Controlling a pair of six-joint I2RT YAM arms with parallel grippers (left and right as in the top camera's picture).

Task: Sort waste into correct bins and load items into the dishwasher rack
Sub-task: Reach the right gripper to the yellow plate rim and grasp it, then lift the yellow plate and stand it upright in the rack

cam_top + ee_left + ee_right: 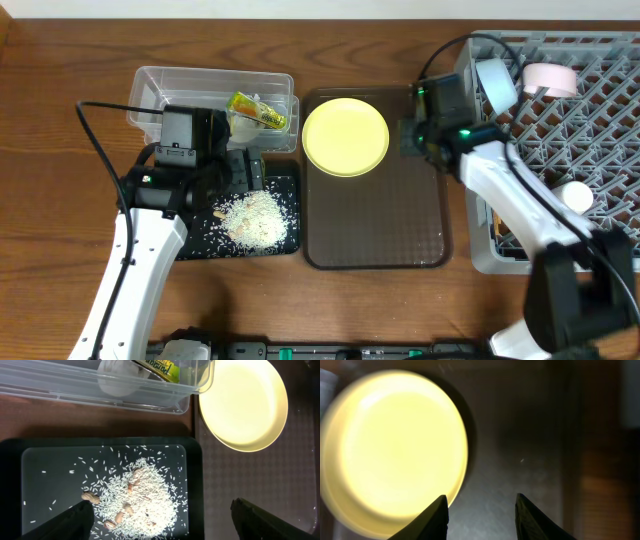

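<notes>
The clear tub (pixel 160 85) holds the snack wrapper (pixel 257 110) and crumpled white paper (pixel 117 380). The black tray (pixel 190 245) holds a pile of rice scraps (pixel 255 218) with a few peanuts. My left gripper (pixel 160 525) is open and empty above the rice. The yellow plate (pixel 345 137) lies on the brown serving tray. My right gripper (pixel 482 505) is open and empty just right of the plate (pixel 395 450). The grey rack (pixel 590 130) holds the light blue bowl (pixel 495 85), pinkish bowl (pixel 550 77) and white cup (pixel 577 196). I cannot make out the chopsticks.
The brown serving tray (pixel 380 220) sits between the black tray and the rack; apart from the plate it is bare. In the left wrist view the tub (pixel 75 390) lies behind the black tray (pixel 192 485), with the plate (pixel 245 405) at the right.
</notes>
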